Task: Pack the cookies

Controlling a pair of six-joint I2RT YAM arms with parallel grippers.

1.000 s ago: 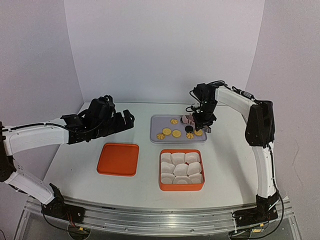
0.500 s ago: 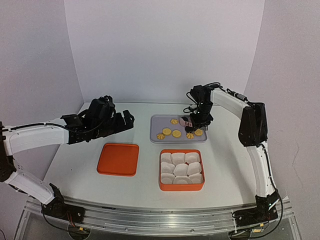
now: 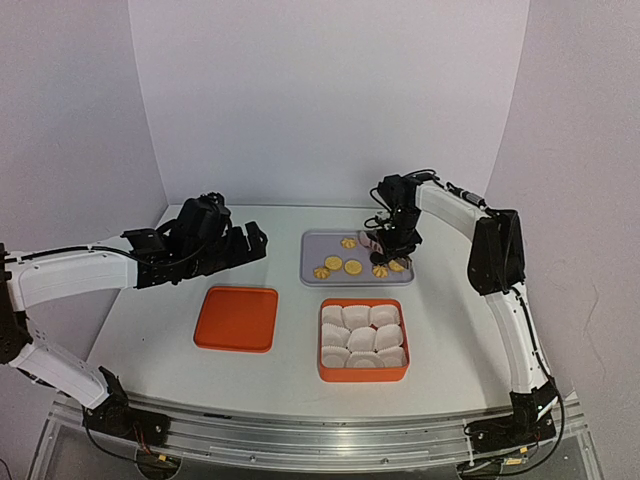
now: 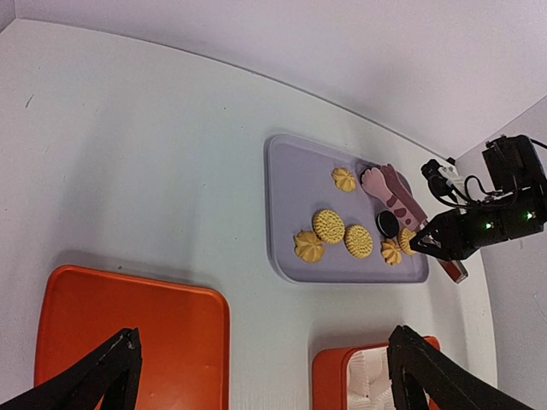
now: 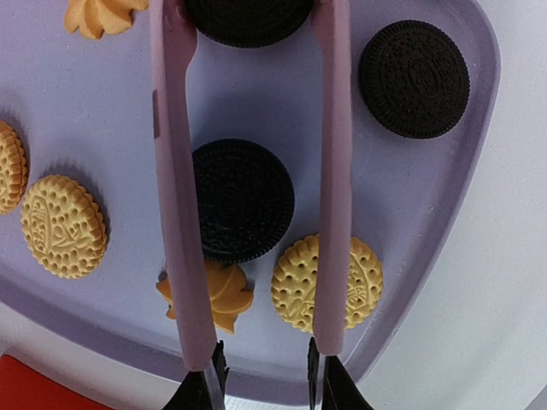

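**Right gripper** (image 5: pixel 263 366): clamped on the handles of long pink plastic tongs (image 5: pixel 178 171), whose two arms reach across a lavender rectangular tray (image 5: pixel 111 111). One black round cookie (image 5: pixel 248 15) sits between the tong tips; whether it is lifted cannot be told. A second black cookie (image 5: pixel 243 201) lies between the arms, and a third (image 5: pixel 414 79) lies by a rounded tray corner. Golden-yellow cookies (image 5: pixel 64 226), flat discs and ridged flowers, lie mostly along the tray's near edge.

**Left gripper** (image 4: pixel 262 337): jaws wide apart and holding nothing, above the white table (image 3: pixel 150 330) near an orange flat lid (image 3: pixel 236 318).

An orange square box (image 3: pixel 363 376) of white pleated paper cups (image 3: pixel 360 338) stands just before the tray.
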